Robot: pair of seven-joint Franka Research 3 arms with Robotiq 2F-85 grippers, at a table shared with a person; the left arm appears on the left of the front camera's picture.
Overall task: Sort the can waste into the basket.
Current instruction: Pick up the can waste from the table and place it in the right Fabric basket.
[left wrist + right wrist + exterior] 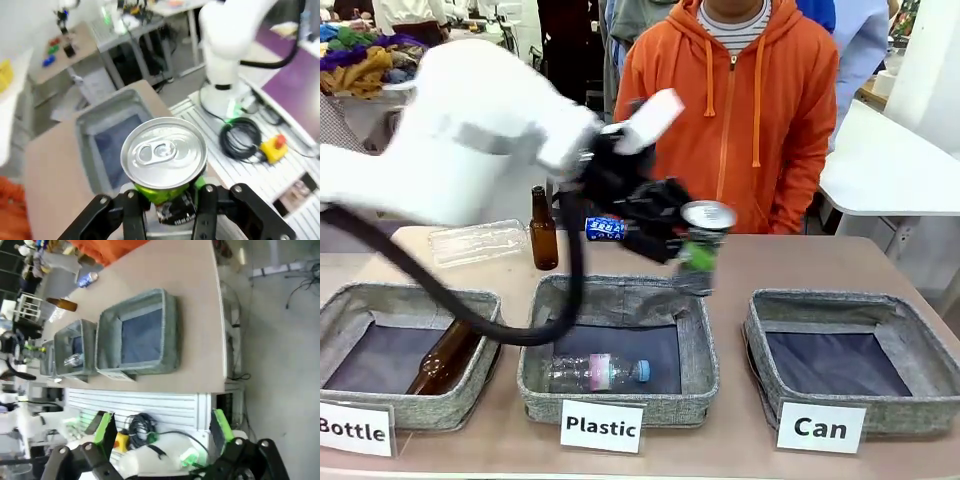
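A: Front view?
B: The left gripper (692, 245) is clamping the silver can (708, 215) in the air, left of the basket (820, 300). The blue can (605, 228) is lying on the table (790, 260).
A: Wrist views?
B: Left: jaws are squeezing that can. Right: the right gripper (162, 432) is standing wide apart.

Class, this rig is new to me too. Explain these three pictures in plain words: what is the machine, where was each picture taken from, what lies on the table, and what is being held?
Two white robot arms work at a table, a person in orange opposite. One picture looks across the table; the other two come from wrist cameras. In front stand the Bottle basket, Plastic basket and Can basket. Behind them are a blue can, a standing brown bottle and a clear plastic tray. The left gripper holds a silver can; the right gripper is open.
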